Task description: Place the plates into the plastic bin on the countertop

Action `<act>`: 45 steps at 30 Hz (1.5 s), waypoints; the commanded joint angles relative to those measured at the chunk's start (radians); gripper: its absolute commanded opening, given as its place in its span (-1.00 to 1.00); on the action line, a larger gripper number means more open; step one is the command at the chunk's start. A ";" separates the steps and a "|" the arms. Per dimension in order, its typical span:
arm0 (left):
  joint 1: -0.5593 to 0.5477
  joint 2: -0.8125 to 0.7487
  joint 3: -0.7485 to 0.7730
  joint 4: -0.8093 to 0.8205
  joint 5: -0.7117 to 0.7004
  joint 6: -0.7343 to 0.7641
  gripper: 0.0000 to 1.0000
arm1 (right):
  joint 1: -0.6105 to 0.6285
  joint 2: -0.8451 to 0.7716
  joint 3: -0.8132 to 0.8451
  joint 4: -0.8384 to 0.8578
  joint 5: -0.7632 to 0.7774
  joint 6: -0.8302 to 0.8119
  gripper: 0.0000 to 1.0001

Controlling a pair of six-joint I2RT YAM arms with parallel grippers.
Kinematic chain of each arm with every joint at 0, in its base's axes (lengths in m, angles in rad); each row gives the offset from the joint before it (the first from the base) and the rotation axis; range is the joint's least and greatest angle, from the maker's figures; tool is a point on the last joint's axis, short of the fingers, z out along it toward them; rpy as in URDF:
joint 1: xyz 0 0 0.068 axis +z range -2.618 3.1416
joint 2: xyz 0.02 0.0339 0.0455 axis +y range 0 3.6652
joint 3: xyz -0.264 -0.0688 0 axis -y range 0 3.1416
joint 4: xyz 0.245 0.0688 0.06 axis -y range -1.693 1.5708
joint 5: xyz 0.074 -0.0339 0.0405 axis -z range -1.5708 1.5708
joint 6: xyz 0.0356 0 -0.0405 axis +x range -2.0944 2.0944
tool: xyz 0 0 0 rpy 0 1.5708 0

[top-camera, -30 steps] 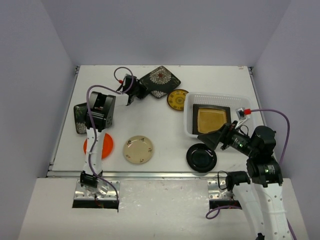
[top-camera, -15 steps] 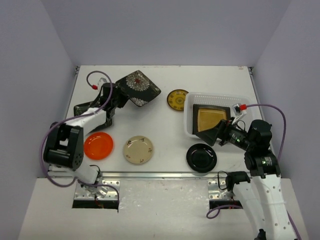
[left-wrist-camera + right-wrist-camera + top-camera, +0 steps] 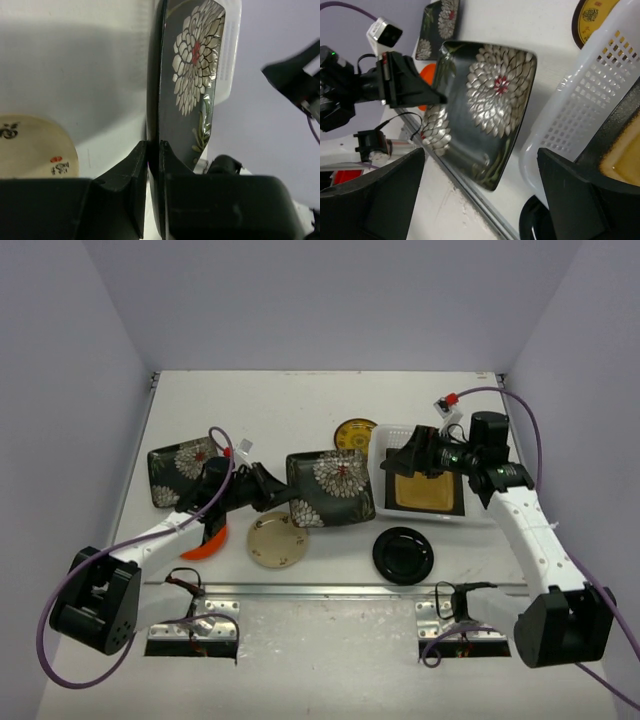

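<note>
Floral plate (image 3: 331, 487) now beside bin (image 3: 379, 475), 1 of 2

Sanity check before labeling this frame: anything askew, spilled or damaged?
Nothing spilled or broken. One thing stands out: the black floral square plate hangs pinched by one edge in the left gripper, beside the white lattice plastic bin, not in it.

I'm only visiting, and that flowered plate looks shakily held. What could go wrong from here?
The left gripper pinches the black floral plate by one edge only, so it might tilt, slip and fall onto the countertop. The open right gripper hangs over the plastic bin, so the two arms could bump there. The plate's far edge is close to the bin's wall and might knock it.
</note>
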State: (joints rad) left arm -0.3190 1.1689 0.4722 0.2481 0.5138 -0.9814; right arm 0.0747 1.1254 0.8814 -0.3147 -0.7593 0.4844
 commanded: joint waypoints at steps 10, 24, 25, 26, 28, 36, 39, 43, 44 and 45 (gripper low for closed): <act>-0.079 -0.126 -0.039 0.425 0.163 -0.148 -1.00 | 0.057 0.103 -0.136 0.168 -0.192 0.018 0.13; -0.092 -0.163 0.068 0.131 0.000 0.030 0.56 | -0.055 -0.033 -0.101 0.027 -0.077 0.075 -1.00; -0.092 -0.196 0.087 -0.018 -0.047 0.092 0.96 | -0.134 -0.039 -0.087 0.010 -0.075 0.078 -1.00; -0.091 -0.236 0.121 -0.140 -0.141 0.136 1.00 | -0.195 -0.052 -0.061 -0.032 -0.053 0.072 -1.00; -0.088 -0.293 0.161 -0.283 -0.285 0.184 1.00 | -0.268 -0.072 -0.024 -0.111 -0.016 0.062 -1.00; -0.086 -0.480 0.190 -0.571 -0.351 0.299 1.00 | -0.360 -0.023 0.128 -0.220 0.374 -0.007 -1.00; -0.086 -0.504 0.209 -0.686 -0.375 0.352 1.00 | -0.360 0.007 0.185 -0.237 0.473 -0.043 -1.00; -0.086 -0.519 0.259 -0.826 -0.459 0.418 1.00 | -0.360 0.054 0.213 -0.244 0.574 -0.100 -1.00; -0.086 -0.521 0.274 -0.853 -0.473 0.434 1.00 | -0.360 0.068 0.219 -0.251 0.587 -0.124 -1.00; -0.087 -0.523 0.295 -0.883 -0.485 0.459 1.00 | -0.360 0.091 0.226 -0.261 0.594 -0.144 -1.00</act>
State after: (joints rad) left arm -0.4057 0.6696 0.6756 -0.4860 0.1112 -0.6335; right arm -0.2821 1.1855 1.0267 -0.6285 -0.2406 0.4074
